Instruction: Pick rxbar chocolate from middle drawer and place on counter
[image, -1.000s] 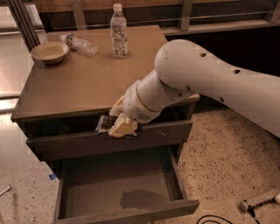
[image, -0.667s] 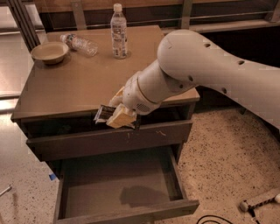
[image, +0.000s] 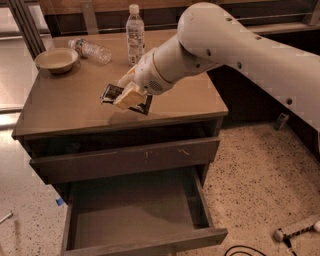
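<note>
My gripper (image: 128, 96) is shut on the rxbar chocolate (image: 109, 93), a flat black wrapped bar with a pale label patch. It holds the bar a little above the front middle of the counter (image: 65, 107). The bar sticks out on both sides of the pale fingers. The middle drawer (image: 135, 212) stands pulled open below, and its flat bottom is bare. The drawer above it, with small scratches on its front (image: 125, 159), is nearly shut.
On the back of the counter stand an upright water bottle (image: 134, 34), a bottle lying on its side (image: 91, 50) and a tan bowl (image: 56, 59). A cable and a tool (image: 295, 232) lie on the speckled floor at the right.
The gripper has risen with the bar from in front of the upper drawer to above the counter's front part and moved inward over it.
</note>
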